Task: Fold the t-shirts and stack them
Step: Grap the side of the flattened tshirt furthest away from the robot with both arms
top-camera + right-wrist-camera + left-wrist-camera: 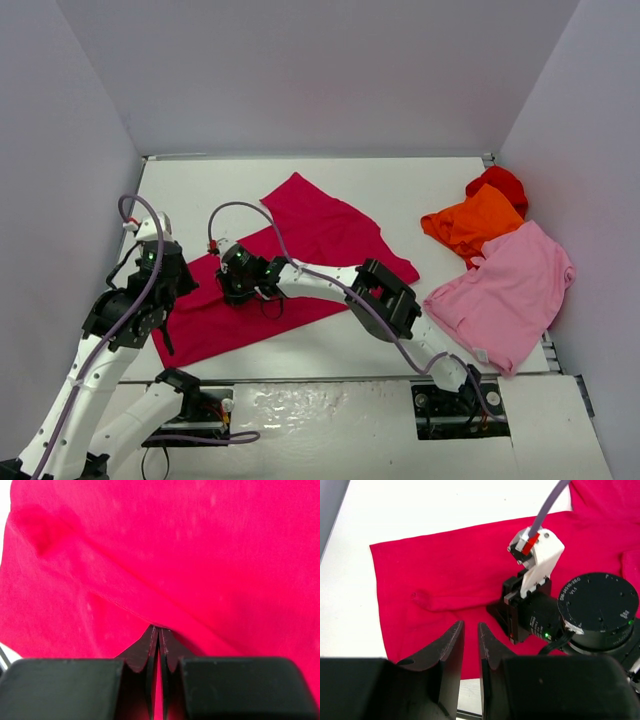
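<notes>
The main risk is a lost or false grip. The right pincer (158, 628) is closed tight with its tips on a thin raised crease of the crimson shirt (320, 225), so it appears to hold only a sliver of cloth. A quick lift or pull could let that crease slide out, or raise one layer alone and leave the fold crooked. A sideways drag might also haul the whole shirt across the bench (420, 175) rather than fold it, bunching it further.

The second risk is the arms meeting. The left pincer (471, 630) hangs just beside the right arm's wrist, and that arm's grey cable (547, 510) arches close by, so a careless move by either arm could knock or snag.

The left pincer is parted by a narrow slit and holds nothing. It hovers above the near-left part of the shirt, close to the hem, and does not seem to touch it. The crimson shirt lies spread and rumpled on the left-centre of the bench, directly under both pincers. The orange shirt (475, 222), pink shirt (510, 285) and red shirt (500, 183) sit heaped at the far right, well apart from it.
</notes>
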Tool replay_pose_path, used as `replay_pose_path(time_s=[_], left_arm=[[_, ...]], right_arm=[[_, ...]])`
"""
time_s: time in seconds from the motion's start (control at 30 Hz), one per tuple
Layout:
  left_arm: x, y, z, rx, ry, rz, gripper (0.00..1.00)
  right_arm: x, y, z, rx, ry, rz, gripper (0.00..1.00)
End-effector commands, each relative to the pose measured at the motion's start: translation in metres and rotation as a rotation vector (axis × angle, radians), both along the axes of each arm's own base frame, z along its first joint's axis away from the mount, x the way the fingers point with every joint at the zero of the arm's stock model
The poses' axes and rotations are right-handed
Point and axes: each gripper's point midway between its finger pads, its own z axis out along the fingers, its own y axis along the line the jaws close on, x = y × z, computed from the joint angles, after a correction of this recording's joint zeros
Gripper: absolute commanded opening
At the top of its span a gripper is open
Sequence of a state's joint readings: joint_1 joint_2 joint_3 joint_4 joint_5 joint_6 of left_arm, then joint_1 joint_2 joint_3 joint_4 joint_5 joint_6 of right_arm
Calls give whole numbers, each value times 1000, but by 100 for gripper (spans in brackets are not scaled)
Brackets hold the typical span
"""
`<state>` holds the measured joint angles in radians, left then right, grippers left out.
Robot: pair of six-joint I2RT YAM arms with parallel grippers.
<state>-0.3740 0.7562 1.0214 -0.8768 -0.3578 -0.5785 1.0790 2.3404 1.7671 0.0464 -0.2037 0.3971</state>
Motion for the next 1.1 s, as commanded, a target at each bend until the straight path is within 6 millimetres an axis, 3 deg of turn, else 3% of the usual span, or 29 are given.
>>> replay_pose_path(time_s=[0.0, 0.13, 0.23, 0.37, 0.53, 0.57, 0.63, 0.73, 0.77, 0.8, 0.87, 0.97, 1.07], left_arm=[[7, 0, 18, -10, -64, 6, 15], [5, 1, 16, -6, -60, 9, 15], [5, 1, 15, -4, -58, 10, 15], [6, 1, 16, -2, -57, 9, 15], [11, -4, 18, -13, -65, -10, 15], [12, -9, 17, -23, -59, -39, 16], [22, -25, 16, -55, -51, -100, 16], [34, -57, 6, -127, 3, -217, 16], [39, -69, -2, -154, 41, -255, 16], [45, -92, -13, -215, 86, -327, 11], [50, -117, -32, -290, 162, -403, 1], [52, -142, -62, -374, 268, -451, 0], [57, -158, -83, -425, 310, -455, 0]], right_arm=[[38, 21, 43, 90, -141, -30, 0], [64, 23, 51, 90, -269, -84, 0], [77, 24, 43, 85, -289, -109, 0], [80, 22, 40, 83, -265, -113, 0], [75, -2, 70, 58, -274, -155, 0], [72, -14, 83, 50, -274, -184, 0], [67, -44, 90, -9, -275, -241, 0], [68, -121, 107, -160, -333, -434, 0], [64, -147, 95, -220, -326, -475, 0], [64, -176, 96, -250, -312, -539, 0], [68, -224, 97, -283, -277, -632, 0], [70, -268, 84, -325, -240, -704, 0], [88, -302, 80, -378, -251, -767, 0]])
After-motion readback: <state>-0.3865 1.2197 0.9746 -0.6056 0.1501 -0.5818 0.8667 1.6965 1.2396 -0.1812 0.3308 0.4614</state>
